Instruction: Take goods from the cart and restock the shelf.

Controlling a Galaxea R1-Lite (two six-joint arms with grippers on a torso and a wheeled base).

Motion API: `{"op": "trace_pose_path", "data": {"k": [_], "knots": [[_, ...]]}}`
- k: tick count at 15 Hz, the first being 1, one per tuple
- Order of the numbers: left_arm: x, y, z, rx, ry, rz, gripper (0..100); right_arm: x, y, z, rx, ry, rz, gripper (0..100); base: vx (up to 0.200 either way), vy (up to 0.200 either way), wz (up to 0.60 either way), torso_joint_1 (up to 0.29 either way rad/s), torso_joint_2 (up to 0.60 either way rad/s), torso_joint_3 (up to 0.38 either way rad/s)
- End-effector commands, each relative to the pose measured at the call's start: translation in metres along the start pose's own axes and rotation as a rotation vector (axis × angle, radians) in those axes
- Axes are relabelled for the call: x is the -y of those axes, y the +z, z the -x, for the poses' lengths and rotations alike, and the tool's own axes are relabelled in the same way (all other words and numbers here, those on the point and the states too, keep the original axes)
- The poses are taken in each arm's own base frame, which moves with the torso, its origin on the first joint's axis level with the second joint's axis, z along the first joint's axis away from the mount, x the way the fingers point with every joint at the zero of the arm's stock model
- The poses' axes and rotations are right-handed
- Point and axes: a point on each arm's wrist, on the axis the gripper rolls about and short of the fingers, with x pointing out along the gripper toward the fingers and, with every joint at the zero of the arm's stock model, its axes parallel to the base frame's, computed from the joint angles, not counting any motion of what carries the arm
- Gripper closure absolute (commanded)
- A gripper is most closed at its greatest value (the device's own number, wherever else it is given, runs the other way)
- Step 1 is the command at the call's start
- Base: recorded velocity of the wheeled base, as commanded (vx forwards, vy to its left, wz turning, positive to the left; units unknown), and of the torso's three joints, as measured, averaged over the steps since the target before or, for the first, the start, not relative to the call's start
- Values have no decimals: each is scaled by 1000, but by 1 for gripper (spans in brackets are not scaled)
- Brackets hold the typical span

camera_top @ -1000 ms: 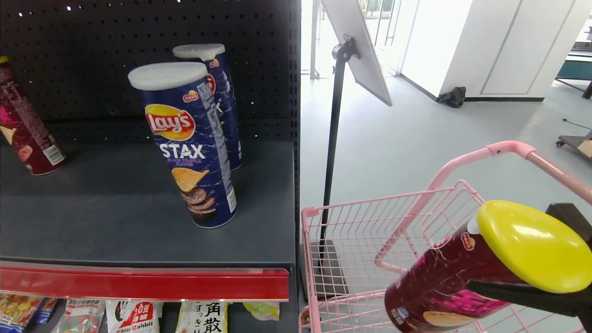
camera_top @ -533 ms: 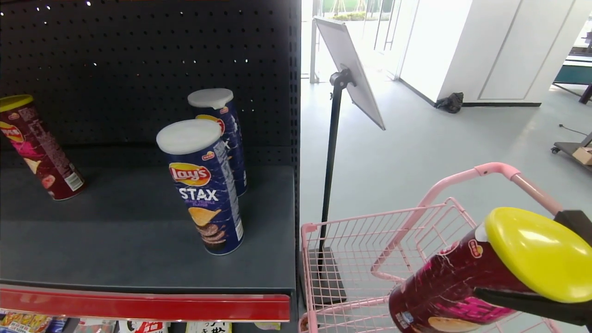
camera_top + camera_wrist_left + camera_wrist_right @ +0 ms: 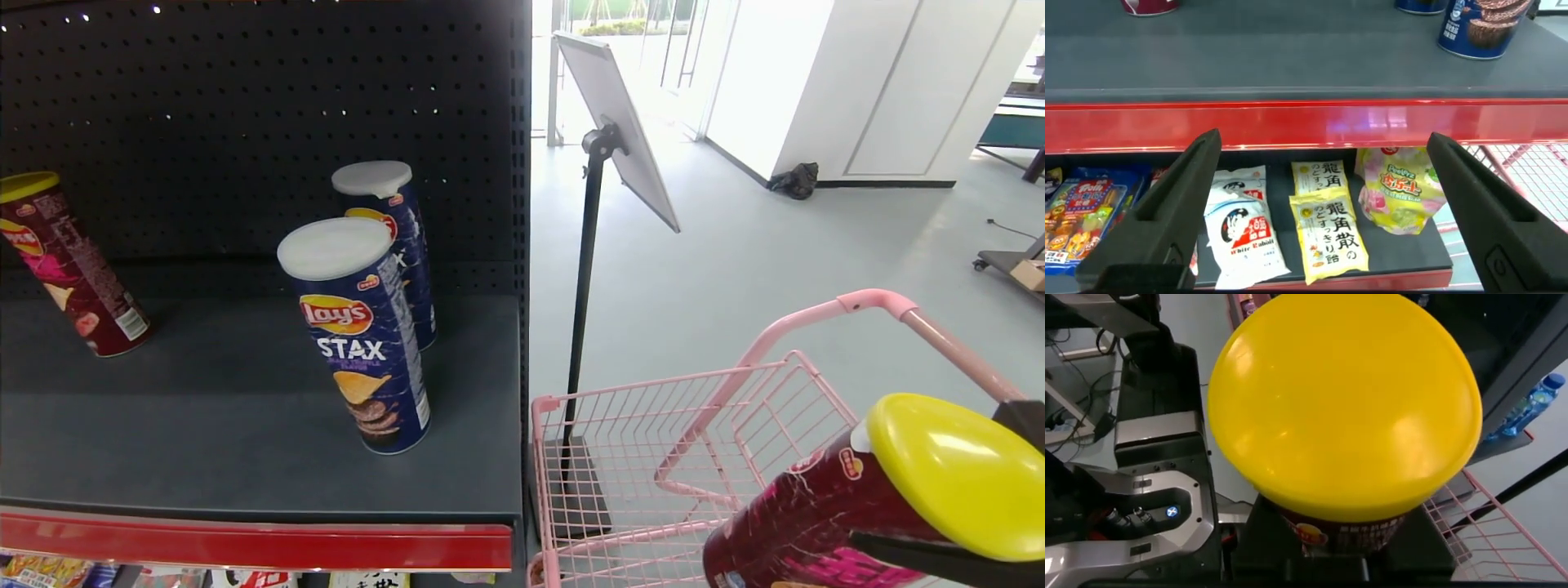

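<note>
At the left edge of the head view a maroon can [image 3: 69,261] stands on the shelf [image 3: 204,425]. Two blue cans [image 3: 359,335] stand at centre, one behind the other. Right of the shelf are a sign stand [image 3: 588,286] and the pink cart [image 3: 694,425]. At lower right the right gripper [image 3: 939,482] pinches a yellow-lidded can [image 3: 784,523]. The left gripper [image 3: 1324,140] is spread wide before the shelf's red edge.

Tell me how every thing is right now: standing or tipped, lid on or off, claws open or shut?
Front blue can: standing on the shelf, lid on.
Back blue can: standing behind it, lid on.
Maroon can on the shelf: standing at the left, yellow lid on.
Held maroon can: tilted, above the pink cart, yellow lid on.
Right claw: shut on the held maroon can.
Left claw: open, holding nothing.
</note>
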Motion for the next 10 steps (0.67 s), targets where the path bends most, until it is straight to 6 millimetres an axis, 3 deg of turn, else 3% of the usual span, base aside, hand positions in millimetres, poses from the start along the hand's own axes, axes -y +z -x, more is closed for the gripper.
{"op": "trace_pose_path", "data": {"k": [1,8,10], "knots": [[0,0,0,1,1,0,0,-1,0,2,2,-10,3,100,0,0,0,0,0,0],[0,0,0,1,1,-1,0,-2,6,8,9,-78,-14,100,0,0,0,0,0,0],[0,0,0,-1,1,-1,0,-3,6,9,10,-84,-13,100,-200,0,0,7,5,2]]}}
